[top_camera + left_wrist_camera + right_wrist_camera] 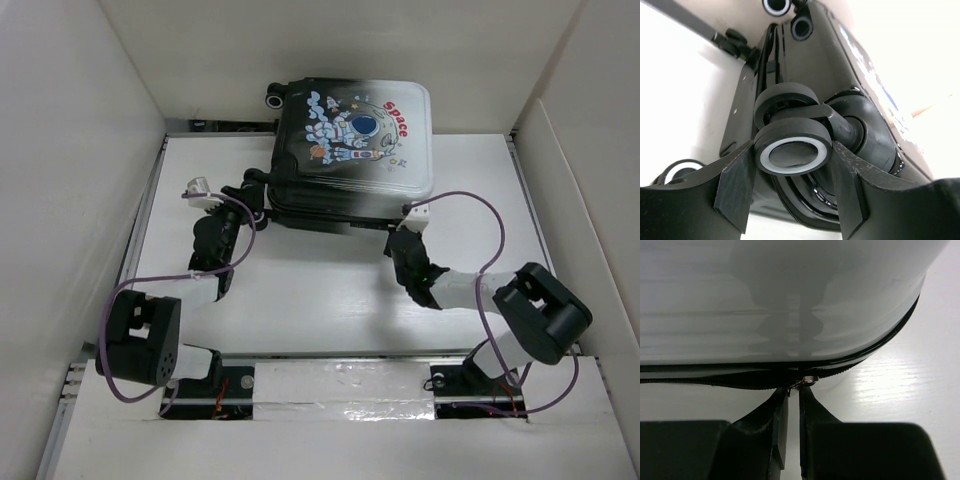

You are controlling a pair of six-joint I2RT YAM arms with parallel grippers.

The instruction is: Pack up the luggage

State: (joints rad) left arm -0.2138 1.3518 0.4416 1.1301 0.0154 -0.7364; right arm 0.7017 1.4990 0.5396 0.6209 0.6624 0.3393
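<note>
the luggage [350,150] lies closed at the far middle of the table [330,310], left gripper [793,145] clamping a wheel [792,156], right gripper [794,392] pinching the zipper pull [806,382]: draw along the track, never outward, wheel braced.

The glossy black-to-white hard-shell suitcase [350,150] blocks the upper centre; bare white tabletop [320,300] below it lies open between tall white side walls [70,180].

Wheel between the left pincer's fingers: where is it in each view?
Top: luggage's near-left corner, lost in the dark at the left pincer.
Left wrist: wheel dead centre, between the fingers.
Right wrist: not in it; right pincer at the zip pull.
Shared landmark: luggage shell.
</note>
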